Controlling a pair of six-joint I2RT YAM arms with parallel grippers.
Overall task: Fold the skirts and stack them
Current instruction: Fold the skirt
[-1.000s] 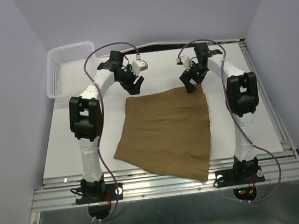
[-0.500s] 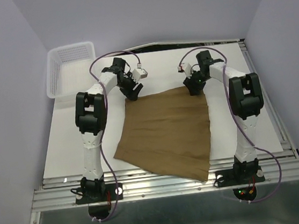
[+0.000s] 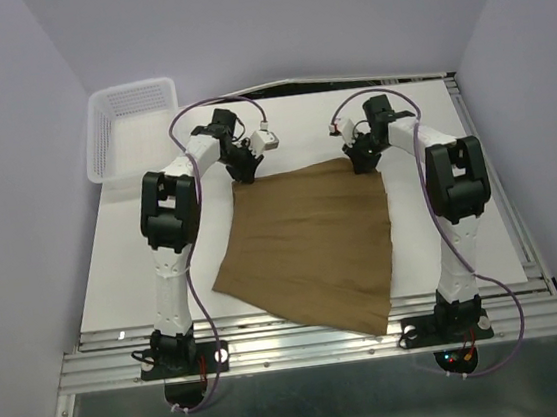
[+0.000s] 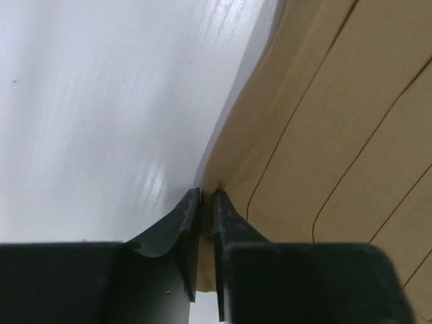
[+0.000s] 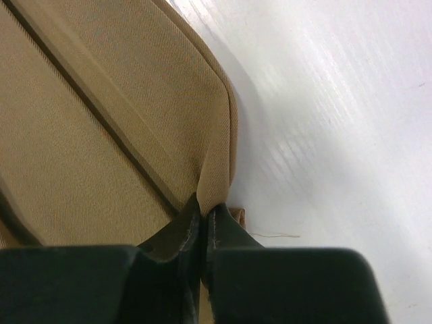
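- The tan skirt (image 3: pixel 308 250) lies flat and spread out in the middle of the white worktop (image 3: pixel 134 265), between the 2 arms.
- Its near edge is wider than its far edge. Its near right corner reaches the front edge of the worktop.
- The left tool (image 3: pixel 248 175) is down at the far left corner of the skirt.
- In the left wrist view, its 2 fingers (image 4: pixel 182 223) are pressed almost together. The edge of the cloth is pinched between them.
- The right tool (image 3: pixel 362 164) is down at the far right corner of the skirt.
- In the right wrist view, its 2 fingers (image 5: pixel 179 233) are squeezed tight on a small fold of cloth right at the corner.
- Thin dark lines run along the cloth in both wrist views.
- A white basket (image 3: pixel 97 138) sits at the far left corner of the worktop, well apart from the skirt.
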